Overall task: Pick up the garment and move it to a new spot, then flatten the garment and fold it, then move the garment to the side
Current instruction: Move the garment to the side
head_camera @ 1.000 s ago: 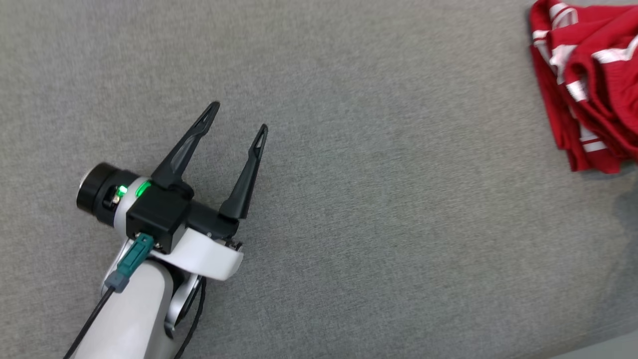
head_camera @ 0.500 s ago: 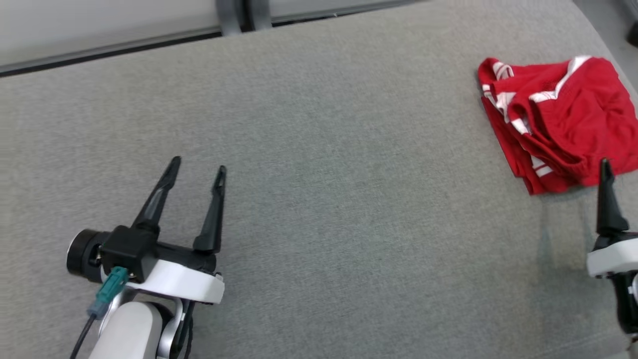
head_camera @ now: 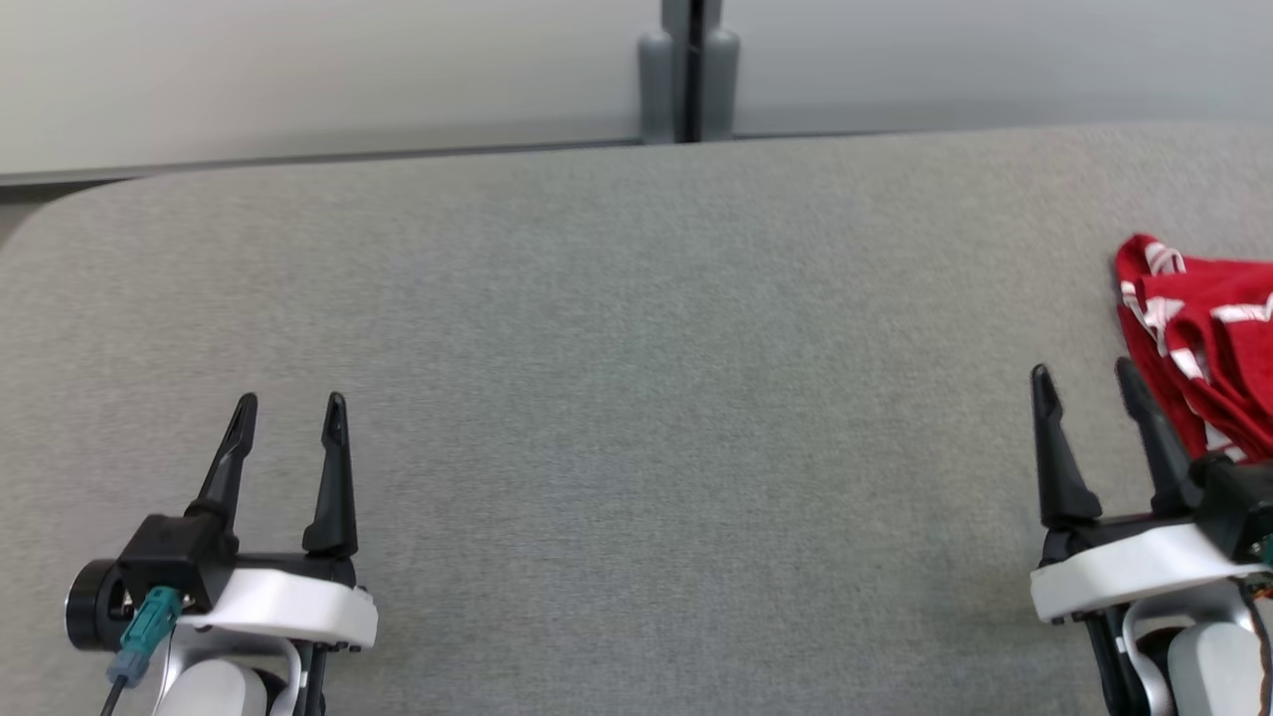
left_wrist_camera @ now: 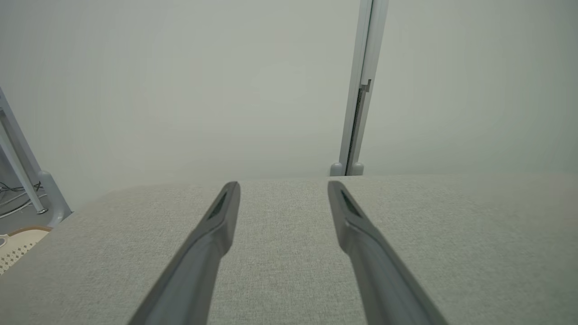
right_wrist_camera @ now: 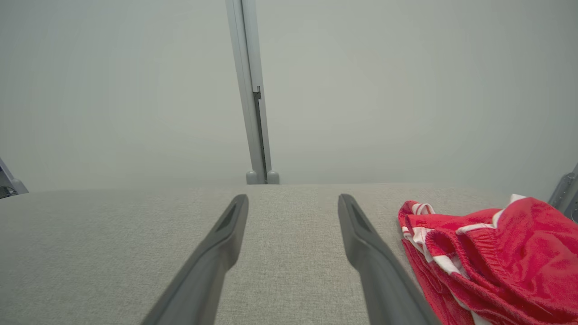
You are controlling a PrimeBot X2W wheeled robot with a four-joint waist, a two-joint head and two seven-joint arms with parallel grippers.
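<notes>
crumpled red garment (head_camera: 1208, 338) on grey surface (head_camera: 636, 398), right tool (head_camera: 1082, 370) wide beside it, left tool (head_camera: 288, 403) wide

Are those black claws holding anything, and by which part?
Nothing is held. The left gripper and right gripper are open and empty; the crumpled red garment with white stripes lies on the grey fabric surface beside the right gripper, outside its fingers.

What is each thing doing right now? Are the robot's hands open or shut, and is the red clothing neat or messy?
left gripper: open, holding nothing, above the grey padded surface.
right gripper: open, holding nothing, close beside the garment, not gripping it.
garment: loosely folded into a somewhat messy, layered bundle, lying at the surface's right edge.
</notes>
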